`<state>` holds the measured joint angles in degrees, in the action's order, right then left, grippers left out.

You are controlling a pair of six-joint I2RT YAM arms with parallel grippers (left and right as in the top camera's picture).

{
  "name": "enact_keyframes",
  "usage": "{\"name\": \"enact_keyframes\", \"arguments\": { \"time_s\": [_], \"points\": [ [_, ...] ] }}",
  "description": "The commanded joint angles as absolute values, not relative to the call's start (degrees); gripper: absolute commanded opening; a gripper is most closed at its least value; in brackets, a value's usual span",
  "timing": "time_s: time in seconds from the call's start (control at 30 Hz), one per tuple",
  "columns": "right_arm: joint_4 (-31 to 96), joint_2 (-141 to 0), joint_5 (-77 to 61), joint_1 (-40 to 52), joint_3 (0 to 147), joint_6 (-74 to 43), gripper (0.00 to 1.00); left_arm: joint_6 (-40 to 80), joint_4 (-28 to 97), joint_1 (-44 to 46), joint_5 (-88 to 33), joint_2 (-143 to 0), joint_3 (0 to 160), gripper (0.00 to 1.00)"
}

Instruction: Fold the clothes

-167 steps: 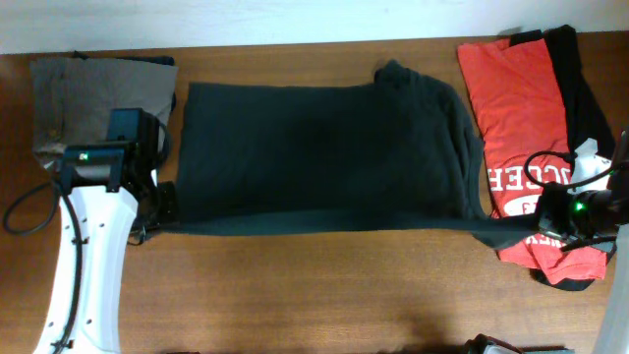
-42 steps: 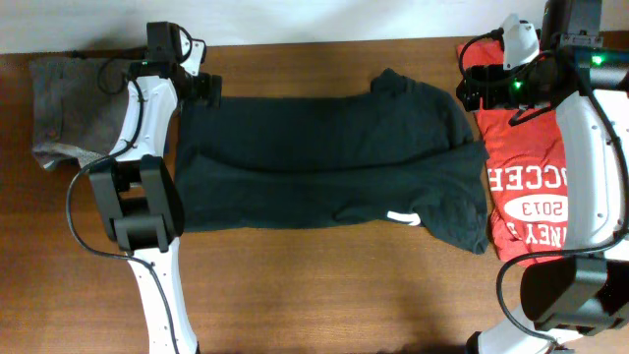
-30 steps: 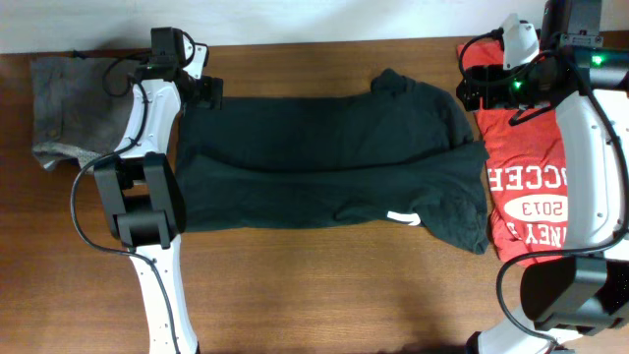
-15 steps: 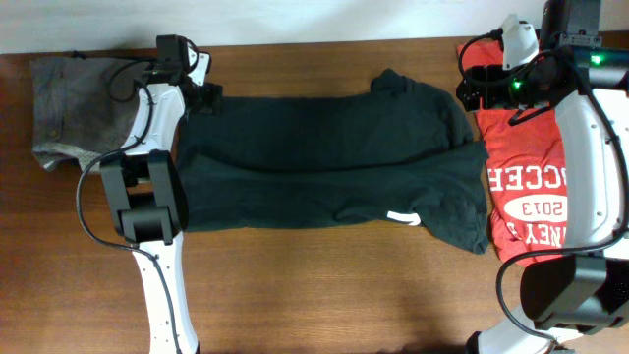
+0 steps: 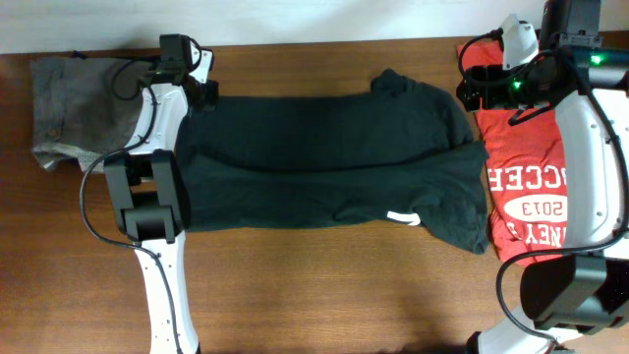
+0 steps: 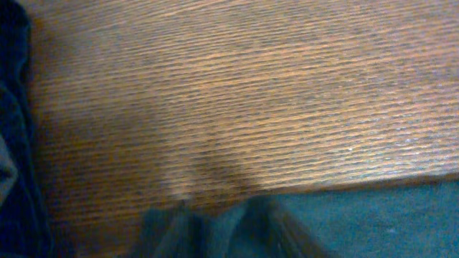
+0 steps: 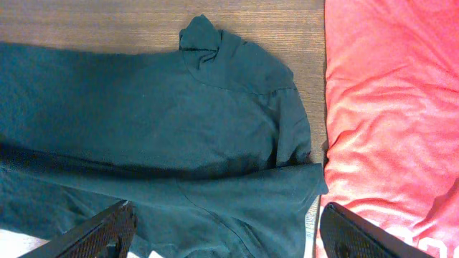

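Across the worktop (image 5: 324,285), the black T-shirt (image 5: 324,162) lies spread, long axis side to side; the left fingers (image 5: 209,95) sit at its far left corner, though whether they pinch cloth I cannot tell. The right fingers (image 7: 100,233) hang spread over its far right end, beside the red T-shirt (image 5: 526,147).

free: table (image 5: 324,295) front | obstacles: black T-shirt (image 5: 324,162) centre, red T-shirt (image 5: 521,138) right, garment (image 5: 69,108) left

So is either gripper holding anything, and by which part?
The right gripper holds nothing; the left gripper sits at a corner of the black shirt, grip unclear.
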<state>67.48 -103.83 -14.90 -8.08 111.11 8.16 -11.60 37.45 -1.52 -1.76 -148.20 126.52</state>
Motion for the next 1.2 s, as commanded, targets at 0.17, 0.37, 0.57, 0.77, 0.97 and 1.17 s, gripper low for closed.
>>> {"name": "enact_keyframes", "arguments": {
  "time_s": [0.17, 0.37, 0.57, 0.77, 0.97, 1.17],
  "points": [
    [66.41, -104.53, -15.03, -7.4, 111.77, 8.75, 0.82, -11.2, 44.12, -1.91, -0.03, -152.48, 125.75, 0.01],
    [61.52, -104.53, -15.03, -7.03, 111.77, 10.11, 0.77, -9.93, 49.52, -1.85, 0.36, -149.93, 127.66, 0.01],
    [48.53, -106.04, -14.98, -4.71, 111.77, 9.78, 0.79, -8.19, 57.47, -0.89, 0.4, -144.29, 133.91, 0.01],
    [38.39, -112.86, -15.05, -1.54, 111.77, 11.42, 0.89, -8.21, 59.88, 0.54, 0.4, -140.73, 135.2, 0.01],
    [30.79, -123.35, -15.03, 1.52, 111.77, 10.48, 0.91, -8.21, 62.87, 2.61, 0.4, -138.61, 135.2, 0.01],
    [25.89, -131.92, -19.79, 3.49, 111.77, 8.29, 0.93, -8.23, 62.7, 4.14, 0.45, -138.61, 135.2, 0.01]
  ]
}}
